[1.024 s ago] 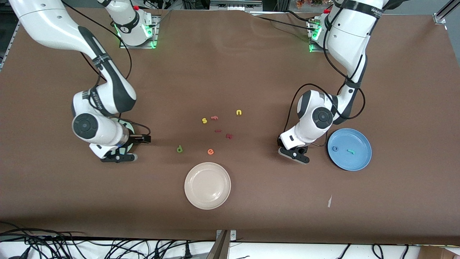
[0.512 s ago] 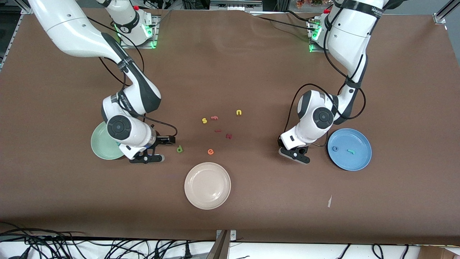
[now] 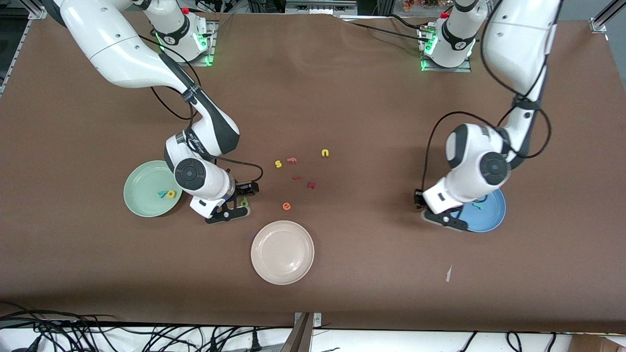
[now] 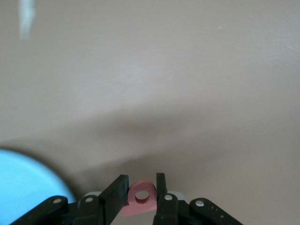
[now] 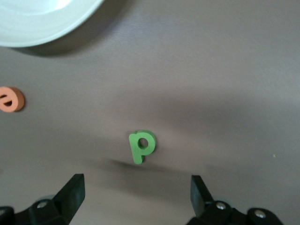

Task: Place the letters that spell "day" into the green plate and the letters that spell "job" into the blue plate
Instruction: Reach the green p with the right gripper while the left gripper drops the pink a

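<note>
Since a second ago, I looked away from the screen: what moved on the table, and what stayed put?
The right gripper swung, open, from the green plate to hover over the green "d". The left gripper, shut on the pink "b", moved toward the blue plate. The loose letters and the cream plate stayed.

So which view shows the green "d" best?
The right wrist view: the green "d" lies whole on the table between the open right gripper's fingers. In the front view it is tiny and partly hidden by that gripper. The left wrist view misses it.
</note>
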